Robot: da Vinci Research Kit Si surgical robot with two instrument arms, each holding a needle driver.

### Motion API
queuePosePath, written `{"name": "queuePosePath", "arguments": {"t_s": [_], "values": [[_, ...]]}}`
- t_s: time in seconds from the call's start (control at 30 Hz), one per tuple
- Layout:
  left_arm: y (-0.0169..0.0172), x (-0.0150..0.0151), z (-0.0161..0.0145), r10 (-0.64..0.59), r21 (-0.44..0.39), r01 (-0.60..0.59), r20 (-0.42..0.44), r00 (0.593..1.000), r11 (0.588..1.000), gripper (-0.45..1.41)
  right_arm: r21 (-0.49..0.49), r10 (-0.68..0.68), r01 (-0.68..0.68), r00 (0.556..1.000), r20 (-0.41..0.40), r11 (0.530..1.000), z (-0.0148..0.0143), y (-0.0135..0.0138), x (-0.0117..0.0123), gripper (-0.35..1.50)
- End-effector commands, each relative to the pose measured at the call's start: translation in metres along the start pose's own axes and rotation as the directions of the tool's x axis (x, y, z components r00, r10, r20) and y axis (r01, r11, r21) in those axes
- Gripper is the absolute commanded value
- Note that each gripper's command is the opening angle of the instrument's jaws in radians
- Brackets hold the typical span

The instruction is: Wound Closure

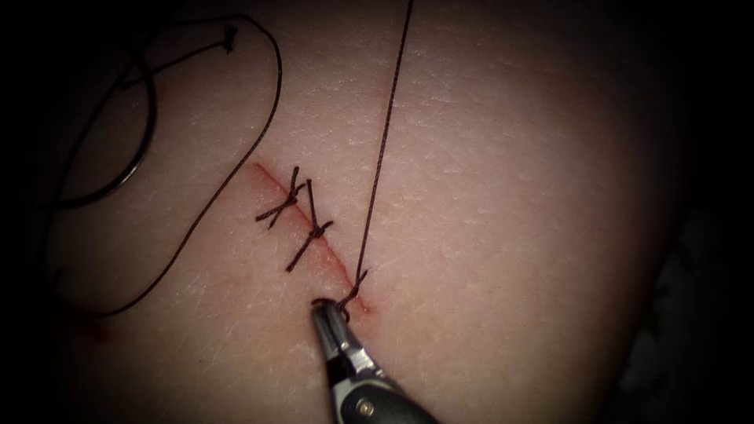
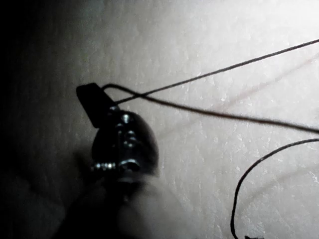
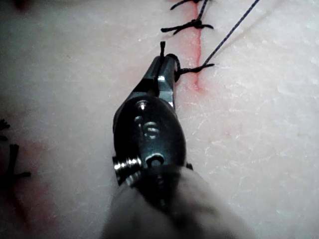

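Note:
The cut [image 1: 302,224] runs diagonally across the tissue [image 1: 510,196], with two knotted stitches [image 1: 306,216] over it. At its lower end a third stitch [image 1: 355,292] is forming. My right tool [image 1: 323,312] comes in from below with its jaws shut on a short thread end just left of the cut; it is seen close up as the right tool [image 3: 167,62]. A taut thread [image 1: 385,141] rises from that stitch, on the cut's right side, out of the top. My left tool [image 2: 94,102] holds thread [image 2: 209,74] in shut jaws. A thick dark arc [image 1: 129,169], likely the needle, lies free on the tissue far left.
Slack thread [image 1: 236,173] loops over the tissue left of the cut, with a small knot [image 1: 228,36] at the upper left. A faint smear of red fluid [image 3: 197,47] lines the cut. The tissue falls away into shadow on the right.

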Motion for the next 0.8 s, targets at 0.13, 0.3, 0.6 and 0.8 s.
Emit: {"name": "queuePosePath", "arguments": {"t_s": [0.13,0.3,0.6,0.8], "values": [[-0.0006,-0.0008,0.0013,0.006,0.010,-0.006,0.007,1.000,1.000,-0.45,0.020,-0.006,0.006,1.000,-0.001,1.000,0.0005,-0.0019,-0.0005,-0.35],[-0.0019,-0.0013,0.0017,0.003,0.059,-0.003,0.008,1.000,0.998,-0.45,0.036,-0.024,0.024,1.000,-0.009,0.999,0.0005,-0.0029,-0.0003,-0.35],[-0.0033,-0.0017,0.0021,-0.016,0.149,0.009,0.040,0.999,0.989,-0.45,0.050,-0.047,0.048,0.999,-0.017,0.998,0.0005,-0.0039,-0.0002,-0.35],[-0.0048,-0.0020,0.0028,-0.042,0.217,0.026,0.070,0.997,0.976,-0.45,0.052,-0.068,0.069,0.998,-0.019,0.996,0.0003,-0.0041,-0.0004,-0.35]]}}
